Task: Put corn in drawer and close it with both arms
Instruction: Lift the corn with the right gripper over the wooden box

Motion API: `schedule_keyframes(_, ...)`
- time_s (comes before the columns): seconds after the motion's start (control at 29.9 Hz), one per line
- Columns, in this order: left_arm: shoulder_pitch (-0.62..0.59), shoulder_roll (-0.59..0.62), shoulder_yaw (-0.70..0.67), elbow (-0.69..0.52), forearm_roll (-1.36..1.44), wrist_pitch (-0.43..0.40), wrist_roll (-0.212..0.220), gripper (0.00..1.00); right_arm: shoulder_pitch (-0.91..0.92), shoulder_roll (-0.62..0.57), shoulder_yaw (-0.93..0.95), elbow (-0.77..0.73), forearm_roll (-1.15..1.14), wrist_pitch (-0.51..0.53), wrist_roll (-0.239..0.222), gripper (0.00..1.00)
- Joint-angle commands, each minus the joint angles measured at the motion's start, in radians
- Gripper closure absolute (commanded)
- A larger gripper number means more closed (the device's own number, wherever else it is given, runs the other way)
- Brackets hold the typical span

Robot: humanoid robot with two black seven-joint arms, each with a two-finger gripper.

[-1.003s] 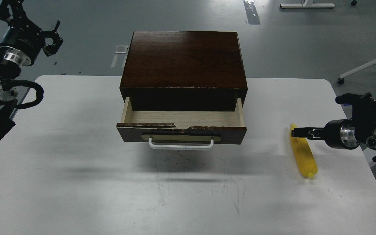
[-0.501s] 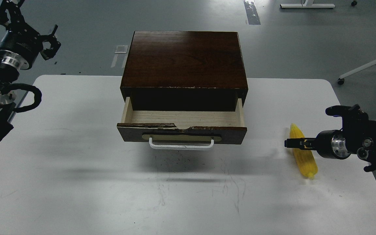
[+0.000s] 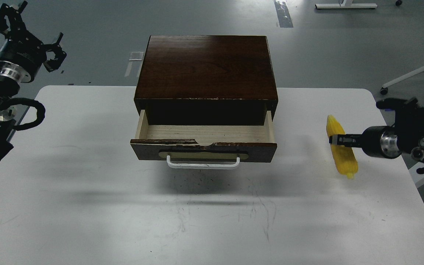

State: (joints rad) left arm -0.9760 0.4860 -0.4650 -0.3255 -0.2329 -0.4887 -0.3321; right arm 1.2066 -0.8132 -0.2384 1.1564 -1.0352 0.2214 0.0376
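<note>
The yellow corn (image 3: 341, 158) hangs right of the drawer, lifted a little above the white table (image 3: 87, 191), its narrow tip pointing away from me. My right gripper (image 3: 335, 140) comes in from the right and is shut across the corn's middle. The drawer (image 3: 203, 151) is pulled open, with its pale inside empty and its white bar handle (image 3: 203, 164) facing me. My left gripper (image 3: 29, 35) is raised at the far left, beyond the table's back left corner, with its claw fingers spread and nothing in them.
The dark wooden cabinet (image 3: 206, 66) that holds the drawer stands at the table's back middle. A white chair base (image 3: 414, 75) stands on the floor at the back right. The table's right edge lies just under my right arm.
My right gripper dipped to the corn, closed on it and lifted it up off the table. The left arm drew back slightly to the left.
</note>
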Motion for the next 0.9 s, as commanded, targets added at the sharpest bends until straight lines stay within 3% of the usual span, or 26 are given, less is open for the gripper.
schedule_keyframes(0.0, 0.002, 0.006, 0.008, -0.001, 0.004, 0.000, 0.010, 0.02, 0.194, -0.043, 0.011, 0.078, 0.001, 0.007, 0.001, 0.83)
schedule_keyframes(0.23, -0.004, 0.013, 0.020, 0.000, 0.010, 0.000, 0.008, 0.02, 0.473, -0.005, 0.011, 0.152, -0.063, 0.013, 0.018, 0.83)
schedule_keyframes(0.37, -0.009, 0.025, 0.020, 0.000, 0.023, 0.000, 0.008, 0.02, 0.556, 0.136, 0.011, 0.154, -0.241, 0.012, 0.041, 0.83)
schedule_keyframes(0.64, -0.004, 0.034, 0.020, 0.006, 0.030, 0.000, 0.004, 0.02, 0.594, 0.393, 0.011, 0.158, -0.465, 0.012, 0.070, 0.84)
schedule_keyframes(0.87, -0.004, 0.059, 0.020, 0.006, 0.030, 0.000, 0.001, 0.02, 0.542, 0.439, -0.021, 0.216, -0.744, 0.012, 0.110, 0.84)
